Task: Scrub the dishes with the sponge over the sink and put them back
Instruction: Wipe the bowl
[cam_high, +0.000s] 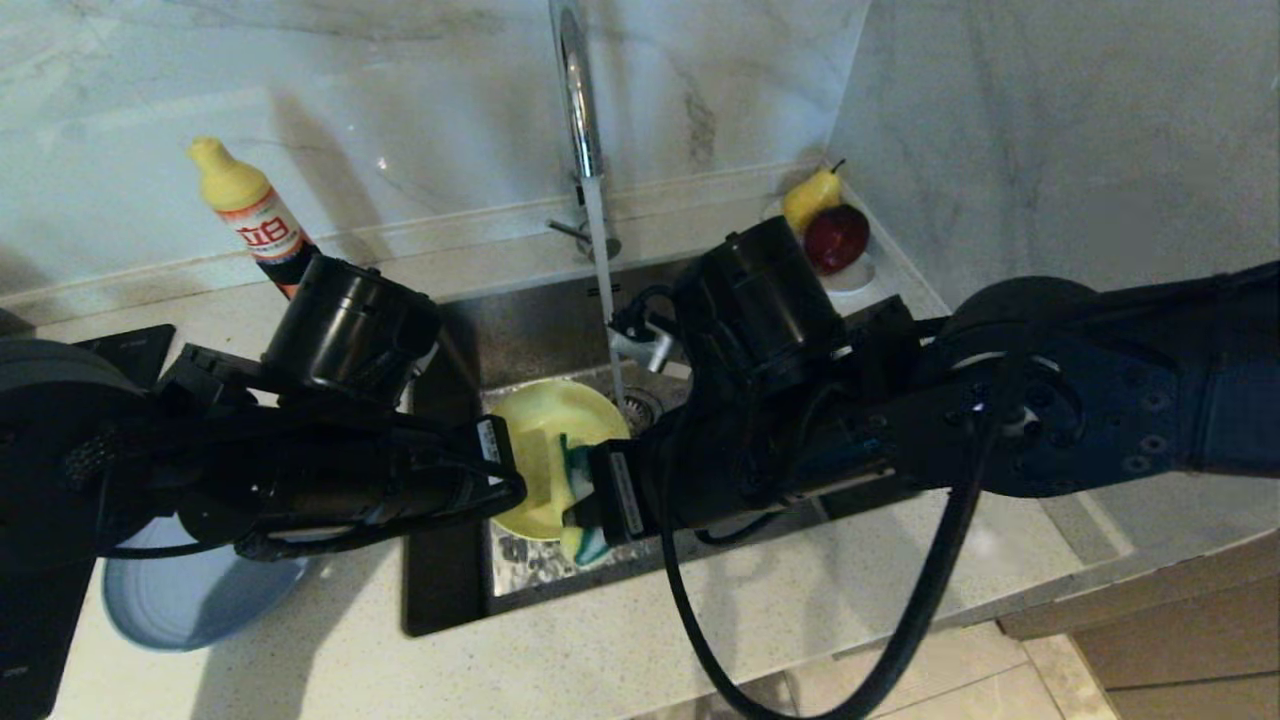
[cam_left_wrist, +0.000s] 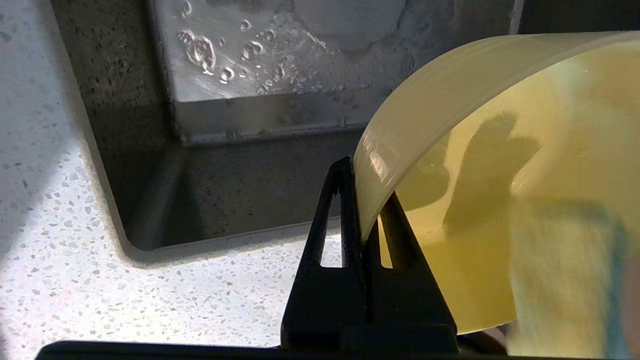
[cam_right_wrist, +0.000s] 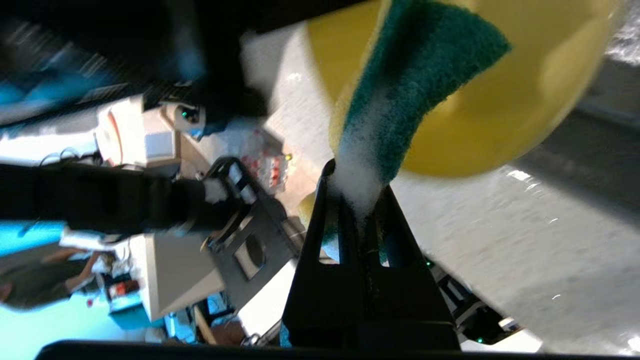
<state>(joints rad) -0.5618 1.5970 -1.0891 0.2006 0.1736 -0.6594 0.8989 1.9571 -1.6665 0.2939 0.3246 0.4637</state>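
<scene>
Both arms were mid-scrub over the sink (cam_high: 520, 330): left gripper (cam_left_wrist: 367, 210) pinched the yellow bowl (cam_high: 550, 440) by its rim, right gripper (cam_right_wrist: 357, 200) squeezed the soapy sponge (cam_right_wrist: 400, 95) against it, so probably more rubbing before putting it back.

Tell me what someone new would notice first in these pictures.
Two black arms meet over the sink: the left gripper pinches the rim of a yellow bowl, tilted on edge, while the right gripper presses a soapy sponge into it. Water runs from the tap behind them, and a grey-blue plate waits on the counter to the left.
</scene>
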